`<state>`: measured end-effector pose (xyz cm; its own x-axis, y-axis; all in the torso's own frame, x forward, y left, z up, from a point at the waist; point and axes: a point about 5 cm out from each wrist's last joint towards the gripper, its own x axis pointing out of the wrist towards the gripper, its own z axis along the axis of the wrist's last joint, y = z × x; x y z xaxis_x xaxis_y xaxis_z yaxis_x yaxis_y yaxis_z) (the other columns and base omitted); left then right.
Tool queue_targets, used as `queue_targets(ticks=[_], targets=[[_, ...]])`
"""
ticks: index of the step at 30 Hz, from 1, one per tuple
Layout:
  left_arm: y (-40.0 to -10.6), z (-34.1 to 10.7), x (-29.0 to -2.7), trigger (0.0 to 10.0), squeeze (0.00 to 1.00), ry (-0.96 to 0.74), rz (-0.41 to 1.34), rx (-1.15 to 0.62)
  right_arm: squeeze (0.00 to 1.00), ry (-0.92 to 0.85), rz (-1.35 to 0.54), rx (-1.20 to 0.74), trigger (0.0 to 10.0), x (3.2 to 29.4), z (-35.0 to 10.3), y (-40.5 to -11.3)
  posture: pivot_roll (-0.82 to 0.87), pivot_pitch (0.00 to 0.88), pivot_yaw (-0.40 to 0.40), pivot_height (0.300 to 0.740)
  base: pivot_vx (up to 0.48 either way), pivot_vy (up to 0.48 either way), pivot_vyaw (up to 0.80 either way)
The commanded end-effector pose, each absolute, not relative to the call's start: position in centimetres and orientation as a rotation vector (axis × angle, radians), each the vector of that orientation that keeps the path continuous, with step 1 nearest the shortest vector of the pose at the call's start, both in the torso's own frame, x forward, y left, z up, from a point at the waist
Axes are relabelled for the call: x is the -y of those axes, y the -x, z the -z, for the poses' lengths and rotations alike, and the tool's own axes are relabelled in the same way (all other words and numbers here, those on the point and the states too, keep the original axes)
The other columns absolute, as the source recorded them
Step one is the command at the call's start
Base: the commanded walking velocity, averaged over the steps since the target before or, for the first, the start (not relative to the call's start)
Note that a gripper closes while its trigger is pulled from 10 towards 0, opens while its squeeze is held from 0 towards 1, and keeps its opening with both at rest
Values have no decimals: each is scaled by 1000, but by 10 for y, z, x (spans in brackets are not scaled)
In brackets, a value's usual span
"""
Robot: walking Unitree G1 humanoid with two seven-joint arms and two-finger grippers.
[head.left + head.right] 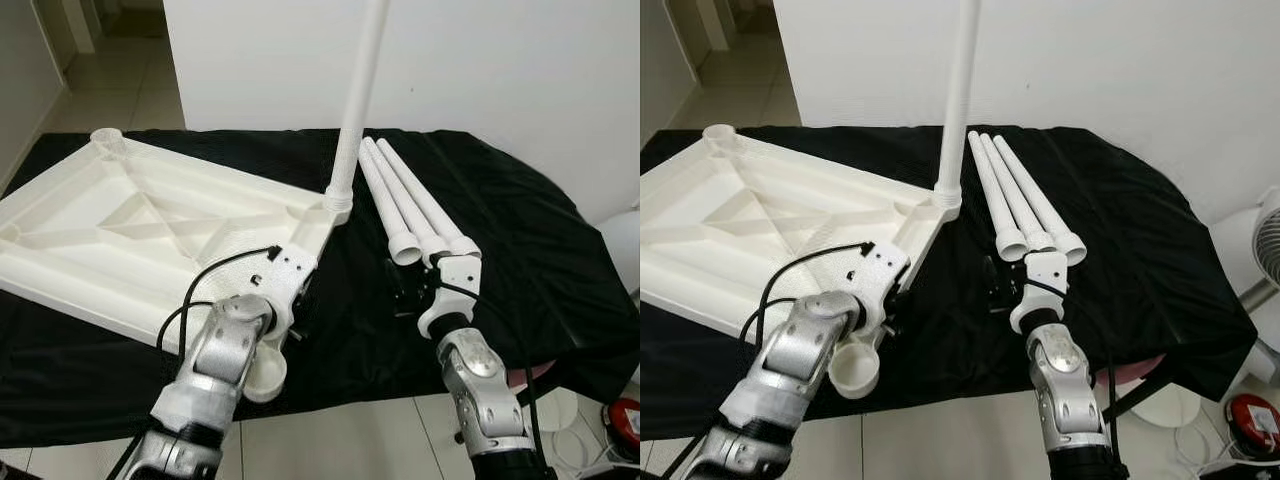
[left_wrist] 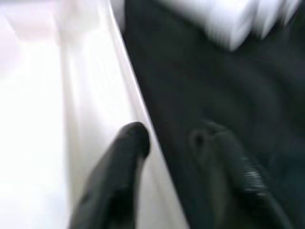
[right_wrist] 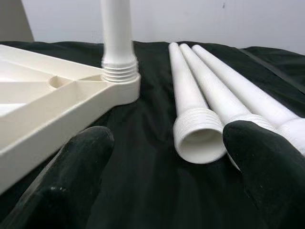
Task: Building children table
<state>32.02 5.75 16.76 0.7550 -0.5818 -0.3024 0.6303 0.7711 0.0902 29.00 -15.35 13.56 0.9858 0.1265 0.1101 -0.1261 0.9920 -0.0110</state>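
One leg in, three to go.
Tabletop [image 1: 130, 225] lies upside down on black cloth [image 1: 520, 240]; one leg [image 1: 358, 95] stands, three legs [image 1: 410, 205] lie beside. Right end effector [image 3: 167, 167] spread toward them; left end effector [image 2: 181, 152] spread at the tabletop's edge.

Two arms, silver metallic shells with rounded joint housings, dark seams between segments. Left arm [image 1: 215, 365]: white boxy wrist block with small dark screw holes, black cable looping from it back to the forearm. Right arm [image 1: 480, 385]: narrower, white wrist piece, thin black cable along it, black cuff at the near end. Left gripper [image 2: 183, 152]: two long black fingers [image 2: 126, 164], blurred. Right gripper [image 3: 164, 167]: fingertips [image 3: 267, 157] black, rounded, matte, soft-looking.
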Motion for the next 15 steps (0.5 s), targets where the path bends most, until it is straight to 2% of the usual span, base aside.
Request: queue_targets(ticks=[1, 3, 4, 12, 15], targets=[[-326, -178, -62, 10000, 1000, -189, 470, -182, 0, 6, -131, 106, 10000, 151, -133, -291, -13, 0, -60, 740, 0, 0, 0], [-324, -182, -61, 10000, 1000, -179, 490, -153, 0, 5, -129, 107, 10000, 151, -133, -290, -13, 0, -59, 740, 0, 0, 0], [-322, -187, -61, 10000, 0, -173, 512, -113, 0, 4, -126, 106, 10000, 151, -132, -290, -12, 0, -60, 740, 0, 0, 0], [-313, -208, -70, 10000, 0, -160, 563, 13, 0, 0, -122, 104, 10000, 151, -131, -290, -9, 0, -64, 740, 0, 0, 0], [-307, -207, -89, 10000, 0, -228, 590, 50, 0, 4, -125, 107, 10000, 152, -133, -292, -4, 0, -70, 740, 0, 0, 0]])
